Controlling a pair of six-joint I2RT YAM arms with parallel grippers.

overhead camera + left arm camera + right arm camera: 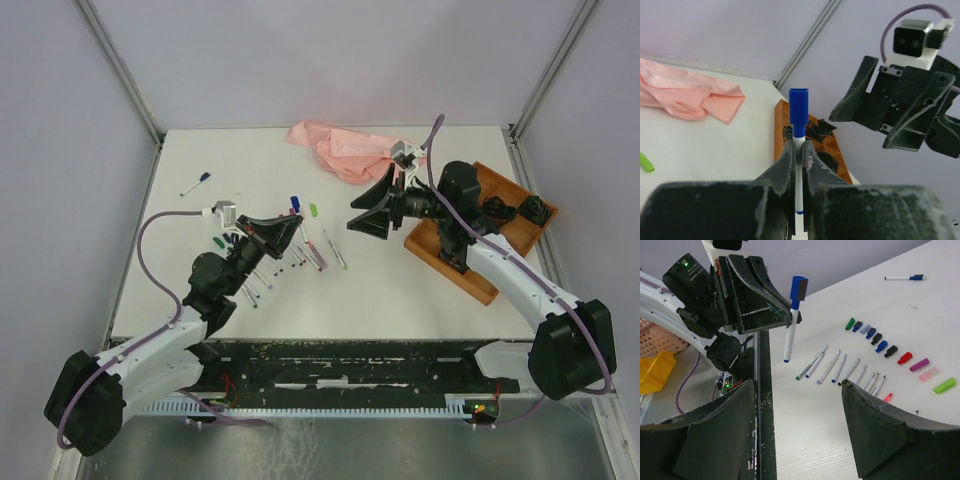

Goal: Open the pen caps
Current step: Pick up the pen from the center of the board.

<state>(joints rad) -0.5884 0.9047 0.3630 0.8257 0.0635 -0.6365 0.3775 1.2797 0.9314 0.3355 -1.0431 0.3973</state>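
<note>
Most of the work on the table (400, 290) looks done. The left gripper (798, 147), raised over the middle, is clenched on a pen (798, 180) with its blue cap (798, 105) on. The right gripper (799, 385) faces it, jaws spread, grasping nothing. Left of the middle lie about ten bare pens (840, 367) beside a row of pulled caps (880, 342). One capped pen (195, 184) waits near the far left corner.

Left arm (150, 350) and right arm (512, 277) are twins: white shells, chunky black joints. Each has a purple cable (141, 250) feeding a little white camera block (920, 42), and the fingers (784, 167) are scuffed black wedges.
</note>
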